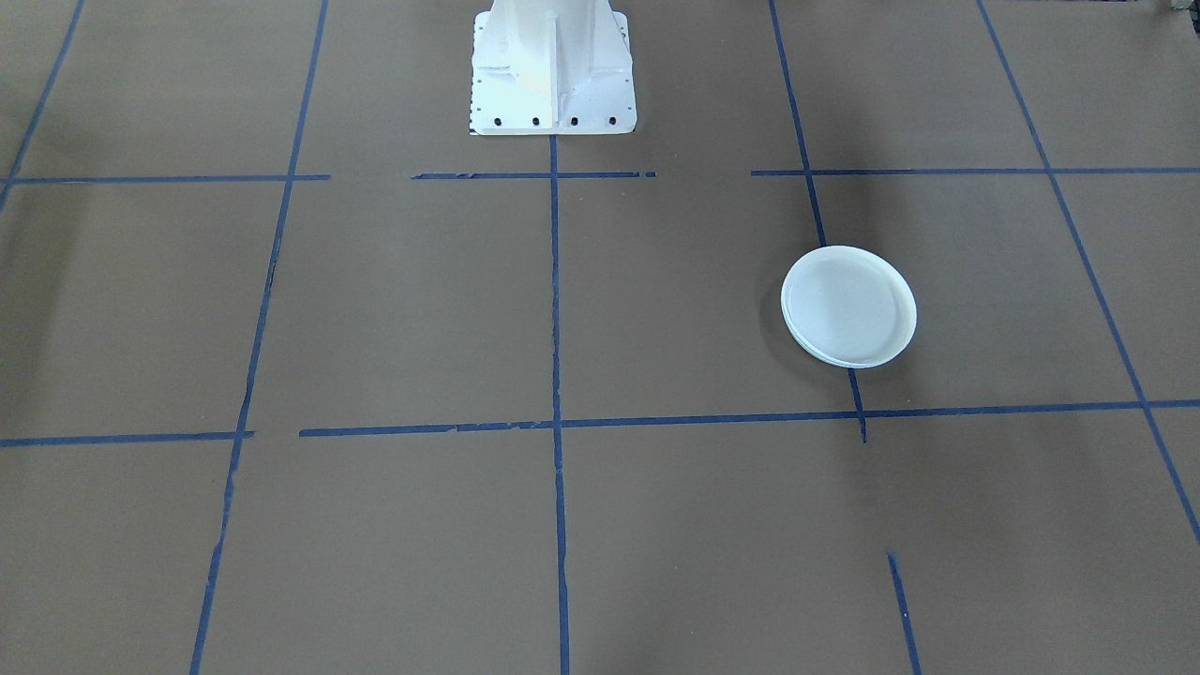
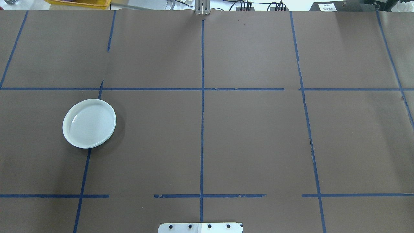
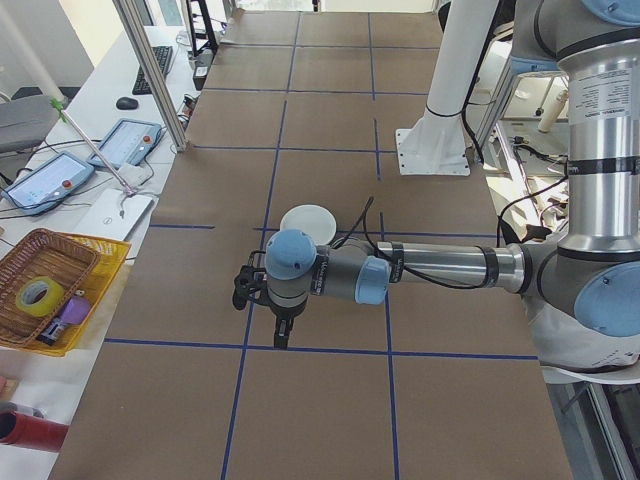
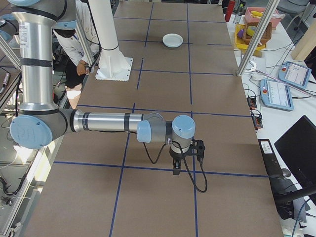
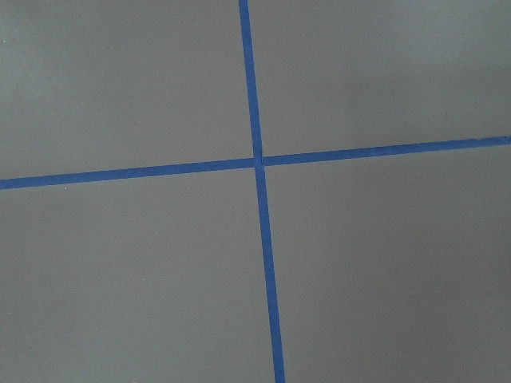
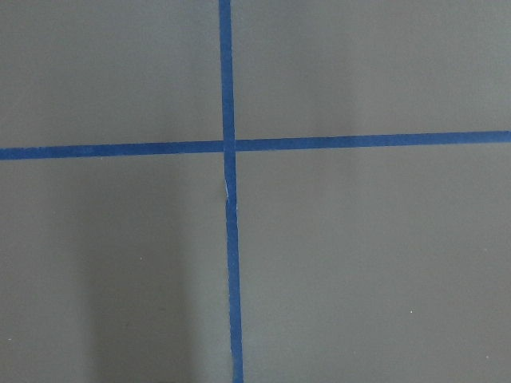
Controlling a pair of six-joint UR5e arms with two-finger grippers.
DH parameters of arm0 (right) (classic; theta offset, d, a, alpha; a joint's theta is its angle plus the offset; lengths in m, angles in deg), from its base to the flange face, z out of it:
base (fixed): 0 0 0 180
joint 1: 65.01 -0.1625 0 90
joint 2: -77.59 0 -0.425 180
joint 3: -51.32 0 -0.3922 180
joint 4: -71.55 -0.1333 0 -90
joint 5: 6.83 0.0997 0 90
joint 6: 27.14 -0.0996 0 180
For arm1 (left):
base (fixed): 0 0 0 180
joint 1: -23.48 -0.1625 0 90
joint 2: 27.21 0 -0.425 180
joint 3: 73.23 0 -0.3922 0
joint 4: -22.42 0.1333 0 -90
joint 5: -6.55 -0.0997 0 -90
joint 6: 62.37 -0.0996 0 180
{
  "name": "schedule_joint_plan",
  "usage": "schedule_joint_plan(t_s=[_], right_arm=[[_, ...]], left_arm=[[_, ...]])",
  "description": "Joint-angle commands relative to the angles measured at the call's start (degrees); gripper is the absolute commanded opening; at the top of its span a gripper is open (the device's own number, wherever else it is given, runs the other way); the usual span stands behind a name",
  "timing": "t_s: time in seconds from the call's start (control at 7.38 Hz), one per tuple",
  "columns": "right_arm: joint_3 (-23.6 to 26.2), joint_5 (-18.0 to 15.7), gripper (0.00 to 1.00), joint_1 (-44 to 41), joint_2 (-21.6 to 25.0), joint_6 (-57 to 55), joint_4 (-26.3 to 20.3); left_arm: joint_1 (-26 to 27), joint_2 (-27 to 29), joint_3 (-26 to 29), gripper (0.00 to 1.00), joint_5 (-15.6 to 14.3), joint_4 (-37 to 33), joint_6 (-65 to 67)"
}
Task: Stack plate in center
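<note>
A brown paper-covered table (image 2: 252, 136) is marked into large squares by strips of blue tape (image 2: 202, 129). On the robot's left side of the table sits a small stack of smooth, white round shallow plates with raised rims (image 2: 89, 123), the edge of a lower plate showing just under the top one. The stack rests flat on the paper, covering part of one blue tape line, partly over one of the table's middle squares. In the front-facing view the same stack (image 1: 848, 307) appears on the right. Nothing is touching it.

The robot's white pedestal base (image 1: 551, 70) stands at the table's edge, on the centre tape line.

In the side view from the robot's left, the near silver and pale blue arm reaches out level over the table, and its black left gripper (image 3: 283, 338) points straight down above a crossing of tape lines, near the plates (image 3: 308, 223) but apart from them. In the side view from the robot's right, the black right gripper (image 4: 176, 170) also points down over a tape crossing, far from the plates (image 4: 173, 40). Both grippers show only in these side views, so whether their fingers are apart or closed cannot be told; neither seems to hold anything.

Each wrist camera shows only brown paper and a blue tape cross
</note>
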Motion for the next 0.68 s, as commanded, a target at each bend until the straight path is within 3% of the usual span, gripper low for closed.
schedule_joint_plan(t_s=[0.0,0.54], right_arm=[[0.0,0.0,1.0,0.0,0.0,0.0,0.0],[0.0,0.0,1.0,0.0,0.0,0.0,0.0]], left_arm=[[0.0,0.0,0.0,1.0,0.0,0.0,-0.1],[0.0,-0.4,0.0,1.0,-0.1,0.0,-0.1]])
